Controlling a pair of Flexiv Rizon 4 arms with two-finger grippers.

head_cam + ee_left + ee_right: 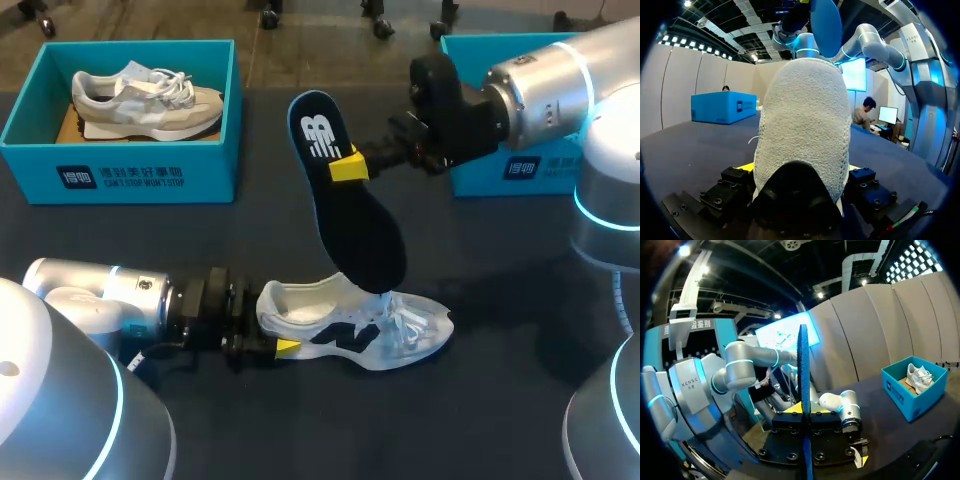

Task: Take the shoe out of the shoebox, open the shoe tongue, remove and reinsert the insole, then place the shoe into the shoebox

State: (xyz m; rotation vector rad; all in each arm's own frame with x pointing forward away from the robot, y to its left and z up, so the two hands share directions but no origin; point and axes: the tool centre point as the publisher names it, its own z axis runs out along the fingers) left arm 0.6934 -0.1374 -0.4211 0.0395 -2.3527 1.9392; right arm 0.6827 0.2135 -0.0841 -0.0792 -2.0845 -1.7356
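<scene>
Step in hand is the insole part. The shoe [370, 330] is out of the shoebox [120, 172] and sits on the tabletop [500, 300], well apart from the box, with its toe toward the right arm's side.

The left claw [276, 336] is closed on the shoe's heel and braces it low on the tabletop. In the left wrist view the heel fills the gap between both fingers.

The right claw [345, 165] is clamped on the insole [360, 225] near its heel end. It holds the insole up at a slant, toe end down above the shoe's laces. The right wrist view shows the insole edge-on, pinched between the fingers.

The insole tip hangs clear above the shoe, outside the opening. One moment can't show whether it is coming out or going back in.

If going in, the next move needs the insole tilted flatter and slid toward the toe, with the left claw keeping the heel steady. If coming out, it is already clear. A second shoe [145, 100] lies in the shoebox.
</scene>
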